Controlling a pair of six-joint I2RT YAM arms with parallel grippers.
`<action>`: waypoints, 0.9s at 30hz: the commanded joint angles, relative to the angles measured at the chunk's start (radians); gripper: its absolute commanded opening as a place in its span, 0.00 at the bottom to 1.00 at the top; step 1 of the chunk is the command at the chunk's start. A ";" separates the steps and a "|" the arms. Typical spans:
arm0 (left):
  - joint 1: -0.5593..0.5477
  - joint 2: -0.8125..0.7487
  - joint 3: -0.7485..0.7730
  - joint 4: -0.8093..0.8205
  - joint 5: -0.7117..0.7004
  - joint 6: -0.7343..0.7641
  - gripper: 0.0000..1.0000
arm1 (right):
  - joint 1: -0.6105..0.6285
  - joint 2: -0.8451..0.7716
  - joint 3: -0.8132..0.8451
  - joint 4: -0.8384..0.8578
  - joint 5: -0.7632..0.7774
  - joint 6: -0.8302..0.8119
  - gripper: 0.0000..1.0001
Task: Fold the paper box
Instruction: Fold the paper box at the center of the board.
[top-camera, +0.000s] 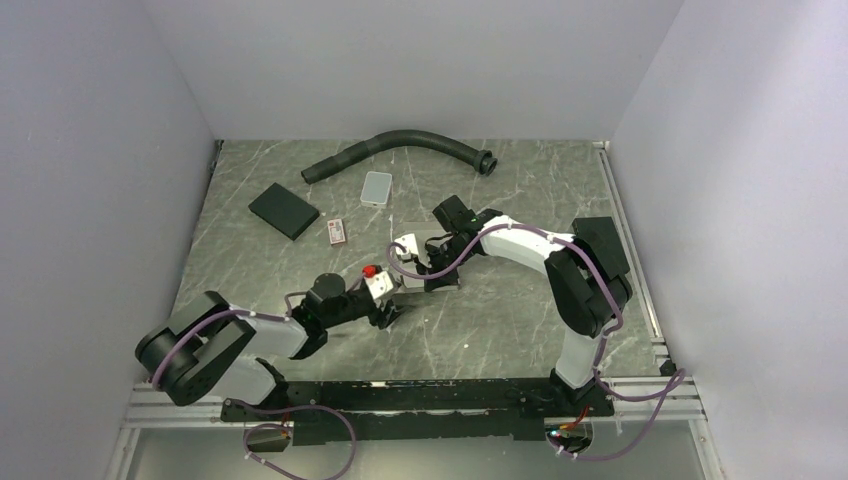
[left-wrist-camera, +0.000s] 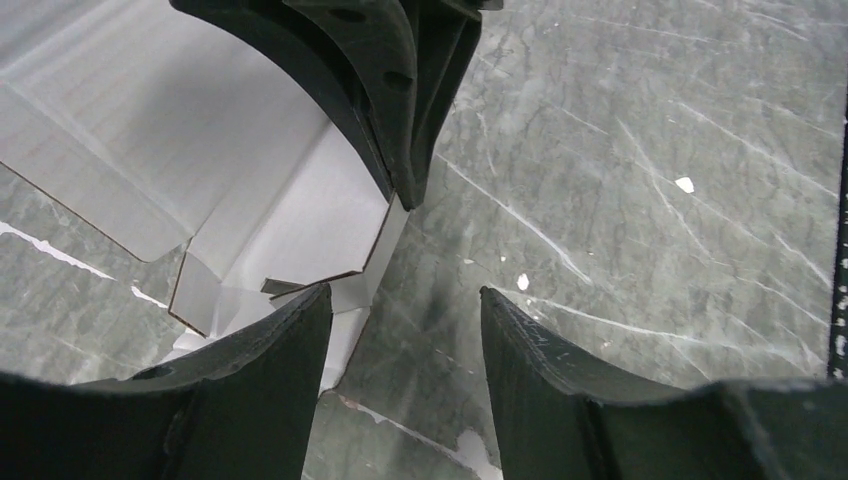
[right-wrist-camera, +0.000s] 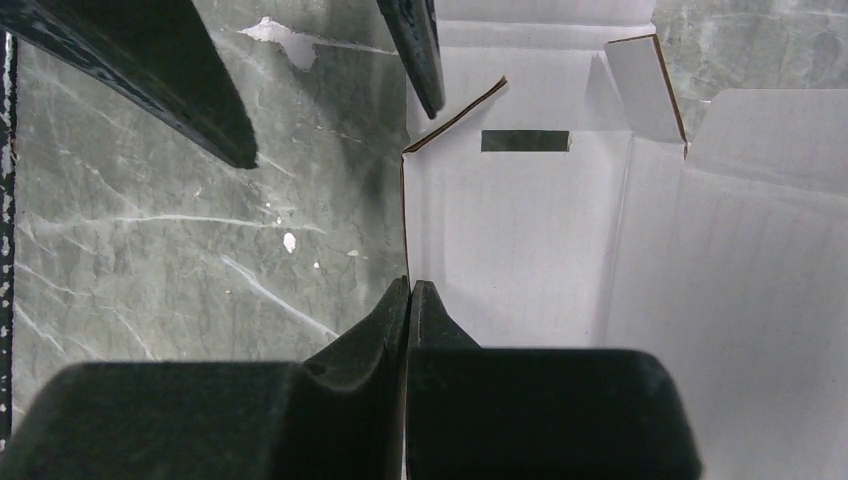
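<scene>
The paper box (right-wrist-camera: 520, 230) lies centrally on the table (top-camera: 500, 330); the pad (top-camera: 284, 210) far-left of it; the tile (top-camera: 377, 188) behind; the hose (top-camera: 400, 145) farthest back.

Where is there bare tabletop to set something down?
Free: near table between left arm and right arm, and the far right corner past the hose. Crowded: the centre, where left end effector and right end effector meet at the paper box; far left, with black pad and grey tile.

Paper box (right-wrist-camera: 520, 230) — far edges beyond frame
</scene>
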 joint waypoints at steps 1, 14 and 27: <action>-0.003 0.046 0.043 0.054 -0.021 0.043 0.59 | -0.002 -0.035 0.034 -0.004 -0.055 0.004 0.00; -0.004 0.164 0.060 0.174 -0.048 0.041 0.55 | 0.001 -0.041 0.030 -0.001 -0.063 0.004 0.00; -0.003 0.205 0.062 0.247 -0.045 0.035 0.54 | 0.006 -0.031 0.035 -0.005 -0.066 0.004 0.00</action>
